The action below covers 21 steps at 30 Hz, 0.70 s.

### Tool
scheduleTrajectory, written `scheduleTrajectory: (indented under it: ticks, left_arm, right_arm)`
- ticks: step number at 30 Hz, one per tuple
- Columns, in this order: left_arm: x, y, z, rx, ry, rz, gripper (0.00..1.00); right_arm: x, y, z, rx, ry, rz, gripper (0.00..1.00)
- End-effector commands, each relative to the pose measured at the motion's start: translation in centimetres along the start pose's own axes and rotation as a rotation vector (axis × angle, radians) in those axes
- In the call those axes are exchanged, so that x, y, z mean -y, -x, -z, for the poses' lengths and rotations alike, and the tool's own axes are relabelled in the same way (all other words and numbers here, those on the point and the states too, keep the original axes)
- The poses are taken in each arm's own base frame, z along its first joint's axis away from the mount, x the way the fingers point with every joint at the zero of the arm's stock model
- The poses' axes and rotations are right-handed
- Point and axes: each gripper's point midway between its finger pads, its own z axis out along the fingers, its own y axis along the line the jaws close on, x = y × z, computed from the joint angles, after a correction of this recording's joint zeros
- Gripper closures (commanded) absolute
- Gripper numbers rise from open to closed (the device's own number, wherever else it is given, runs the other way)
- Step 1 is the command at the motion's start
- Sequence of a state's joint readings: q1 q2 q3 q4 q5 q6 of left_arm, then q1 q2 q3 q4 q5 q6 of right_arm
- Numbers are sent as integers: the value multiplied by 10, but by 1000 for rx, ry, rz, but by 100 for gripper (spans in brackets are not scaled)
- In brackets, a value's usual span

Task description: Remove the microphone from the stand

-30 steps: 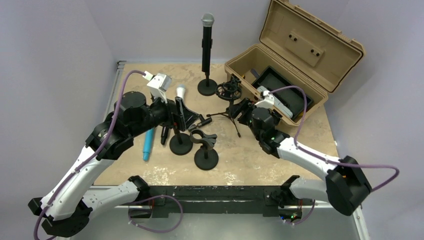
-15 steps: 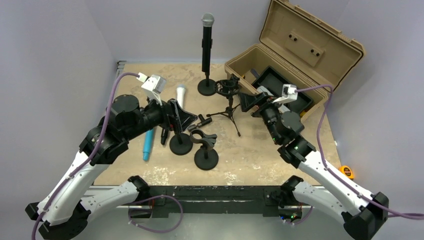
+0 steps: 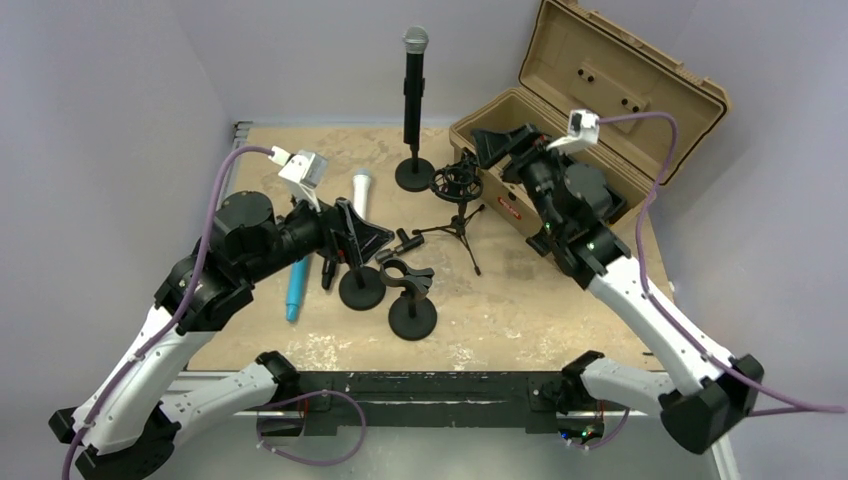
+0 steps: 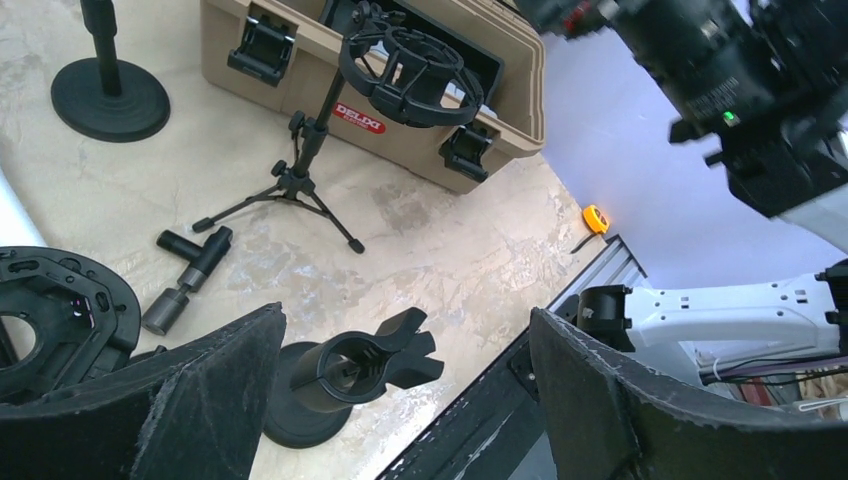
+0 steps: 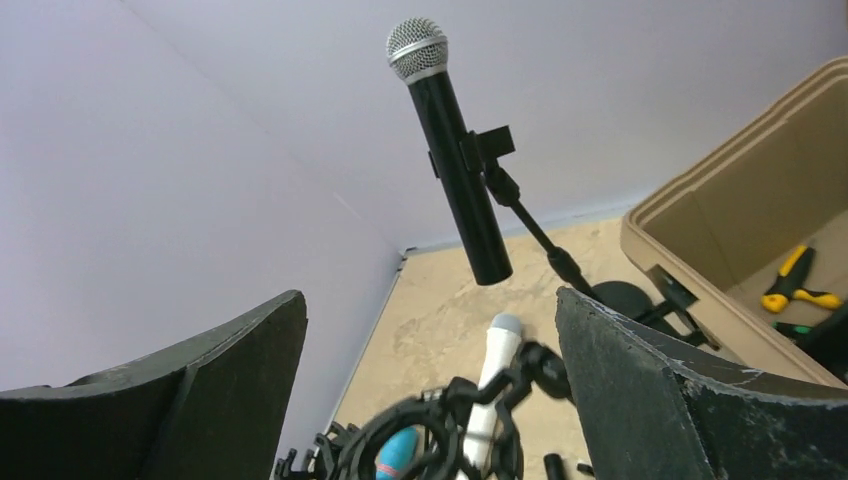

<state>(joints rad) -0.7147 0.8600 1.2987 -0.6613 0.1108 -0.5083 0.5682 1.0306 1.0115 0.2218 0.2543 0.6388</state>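
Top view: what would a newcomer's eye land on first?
The tall black microphone clipped upright in its stand at the far edge of the table, and the open tan case to its right. The right gripper hangs open by the case's left end, facing the microphone.

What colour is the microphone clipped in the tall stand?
The microphone has a black body and silver mesh head; the right wrist view shows it best.
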Motion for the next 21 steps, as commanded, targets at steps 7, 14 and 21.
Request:
scheduleTrajectory:
  ticks: [7,14,21]
  left_arm:
    - [14,10,13,36,-55,33,11]
    - [13,5,3,-1,-49,29,9]
    - [10,13,-15,-16,-24,3,0]
  right_arm:
    - [19,-32,-30,-246,145,-123,18]
    - [24,-73,-21,-368,212,-178,25]
    - [23,-93,-28,-429,278,-188,30]
